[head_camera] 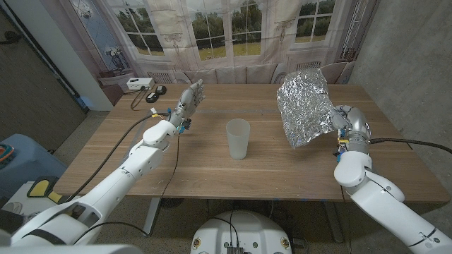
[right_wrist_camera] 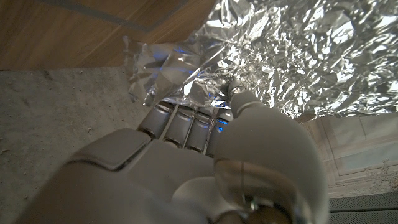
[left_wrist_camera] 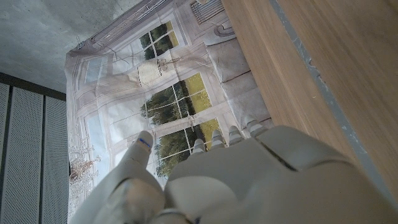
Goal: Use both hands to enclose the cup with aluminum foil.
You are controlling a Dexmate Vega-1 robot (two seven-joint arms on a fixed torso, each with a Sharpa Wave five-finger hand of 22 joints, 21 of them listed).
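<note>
A translucent white cup [head_camera: 238,138] stands upright near the middle of the wooden table [head_camera: 212,169]. My right hand [head_camera: 344,121] is raised at the table's right side and grips a crinkled sheet of aluminum foil [head_camera: 304,107], which stands up above the table to the right of the cup. In the right wrist view the fingers [right_wrist_camera: 186,124] curl into the foil [right_wrist_camera: 298,56] with the thumb pressed on it. My left hand [head_camera: 189,101] is lifted left of the cup, fingers extended and apart, holding nothing. The left hand [left_wrist_camera: 249,180] faces the backdrop.
A white box [head_camera: 138,83] and small dark items [head_camera: 156,92] lie at the table's far left corner. Cables run along my left arm. A printed window backdrop [head_camera: 226,35] hangs behind the table.
</note>
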